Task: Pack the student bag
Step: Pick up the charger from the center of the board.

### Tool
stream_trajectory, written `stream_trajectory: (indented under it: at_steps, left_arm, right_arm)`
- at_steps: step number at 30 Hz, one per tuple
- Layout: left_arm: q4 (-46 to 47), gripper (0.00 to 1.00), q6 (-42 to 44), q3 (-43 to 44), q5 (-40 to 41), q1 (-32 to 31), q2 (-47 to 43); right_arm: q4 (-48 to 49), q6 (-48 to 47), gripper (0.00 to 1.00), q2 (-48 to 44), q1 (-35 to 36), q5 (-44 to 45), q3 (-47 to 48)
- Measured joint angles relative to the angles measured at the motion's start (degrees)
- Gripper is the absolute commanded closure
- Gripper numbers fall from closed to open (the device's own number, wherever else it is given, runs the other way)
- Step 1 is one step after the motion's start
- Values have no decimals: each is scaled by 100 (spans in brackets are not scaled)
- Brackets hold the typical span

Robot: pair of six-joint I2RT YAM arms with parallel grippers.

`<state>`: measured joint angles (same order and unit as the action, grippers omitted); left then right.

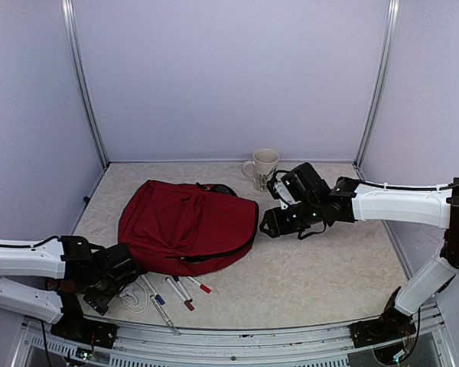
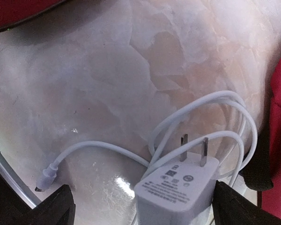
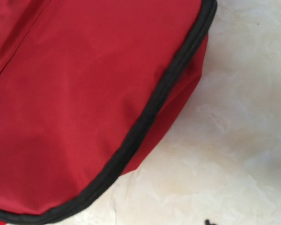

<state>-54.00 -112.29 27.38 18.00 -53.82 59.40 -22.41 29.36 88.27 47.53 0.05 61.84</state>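
With the left gripper (image 2: 143,200) spread wide over the charger (image 2: 178,187), its body is best pinched squarely, clear of the looped cable (image 2: 201,105).

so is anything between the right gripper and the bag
Nothing visible. The right gripper sits just off the right edge of the student bag, and the right wrist view shows only bare table beside the bag's zipper edge. The mug stands farther back, out of the path.
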Motion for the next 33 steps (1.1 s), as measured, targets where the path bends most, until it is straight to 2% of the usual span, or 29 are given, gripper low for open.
stream_trajectory:
  at_steps: [5,8,14,18,20,25,26,33]
  left_arm:
    - [275,1,-20,-57,-11,44,208]
    - [330,8,-20,-142,15,98,11]
    - [632,34,13,-415,258,114,-455]
    - [863,49,70,-463,341,118,-422]
    - [942,60,90,-483,352,122,-393]
    - [1054,96,109,-533,389,129,-450]
    - [1056,100,111,-549,391,129,-485]
    - [737,100,114,-452,446,120,-664]
  right_arm:
    - [2,0,45,4,0,-11,0]
    - [0,-2,45,9,0,-15,0]
    - [-2,-13,45,13,0,0,0]
    - [-2,-20,45,13,0,7,0]
    - [-2,-22,45,13,0,20,0]
    - [-7,-33,45,13,0,55,0]
    - [-7,-37,45,13,0,61,0]
    - [-22,-74,45,11,0,26,7]
